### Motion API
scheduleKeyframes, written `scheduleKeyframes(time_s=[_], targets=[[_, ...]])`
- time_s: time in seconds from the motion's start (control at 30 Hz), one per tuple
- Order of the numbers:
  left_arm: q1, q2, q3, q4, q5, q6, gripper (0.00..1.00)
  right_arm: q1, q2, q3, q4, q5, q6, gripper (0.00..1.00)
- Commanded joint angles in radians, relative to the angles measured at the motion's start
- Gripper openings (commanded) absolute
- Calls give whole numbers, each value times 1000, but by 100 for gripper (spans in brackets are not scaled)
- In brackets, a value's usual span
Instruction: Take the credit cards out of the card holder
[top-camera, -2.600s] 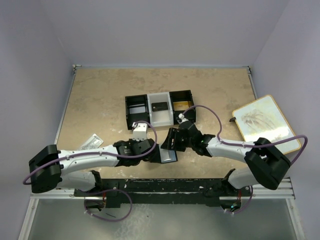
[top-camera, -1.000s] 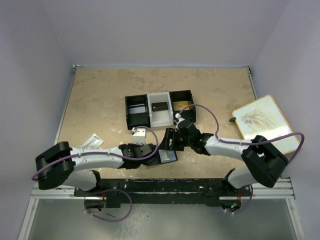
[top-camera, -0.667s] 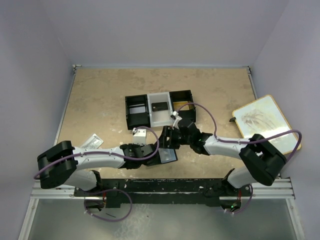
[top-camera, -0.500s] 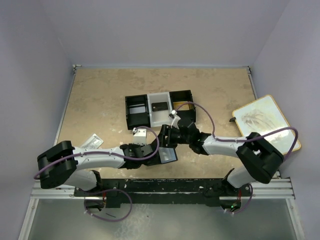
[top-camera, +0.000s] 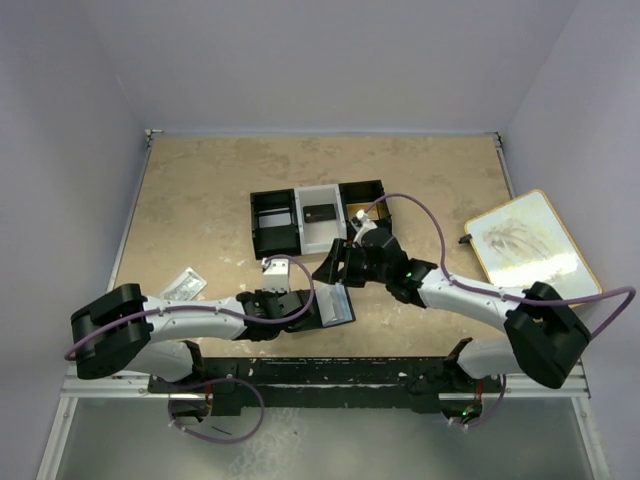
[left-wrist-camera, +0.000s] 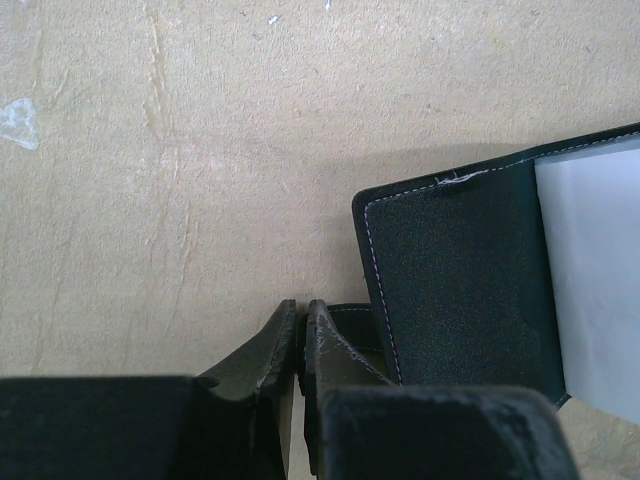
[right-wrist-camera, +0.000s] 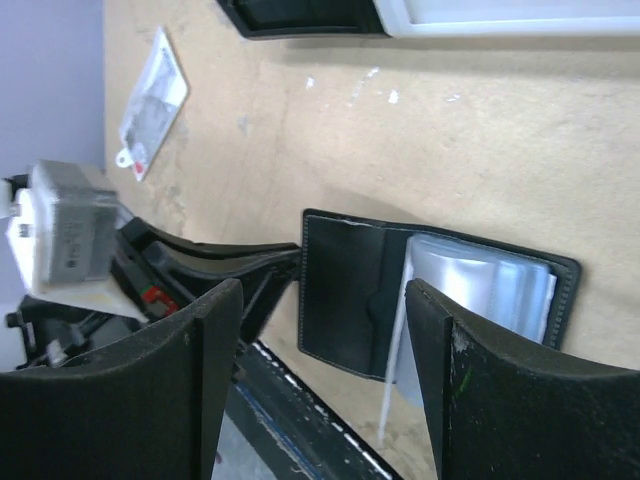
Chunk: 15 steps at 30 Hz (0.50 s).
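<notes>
the card holder (top-camera: 338, 303) lies opened flat on the table (top-camera: 200, 190) near its front edge, in front of the three-compartment tray (top-camera: 256, 228). its black leather is on one side and the pale plastic sleeves (right-wrist-camera: 480, 285) on the other. the left gripper (top-camera: 312, 300) is clenched, tips together at the holder's leather edge. it looks placed there to pin the holder so it does not slide when a card is drawn out. the right gripper (top-camera: 335, 268) hangs just above the holder, jaws spread wide with nothing between them, apparently lined up to come down on the sleeves.

a dark card (top-camera: 320, 213) sits in the tray's white middle compartment and a gold card (top-camera: 362, 211) in the right one (so part of the job seems done).

the top view gives the layout but not the contact. the left wrist view shows the closed fingers (left-wrist-camera: 270, 350) against a leather flap, though i cannot tell whether they nip it or only press on it. the right wrist view looks more fully onto the sleeves: they read silvery, and i cannot tell if a card is inside. it also catches the white packet (right-wrist-camera: 155, 95), well off to the side.
</notes>
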Motion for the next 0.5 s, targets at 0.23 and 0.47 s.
scheduleKeyframes(time_s=[0.23, 0.47], targets=[[-1, 11, -21, 10, 4, -26, 0, -3, 76, -70, 34, -32, -11, 67], [1, 6, -15, 10, 8, -26, 0, -3, 106, -96, 54, -24, 3, 66]])
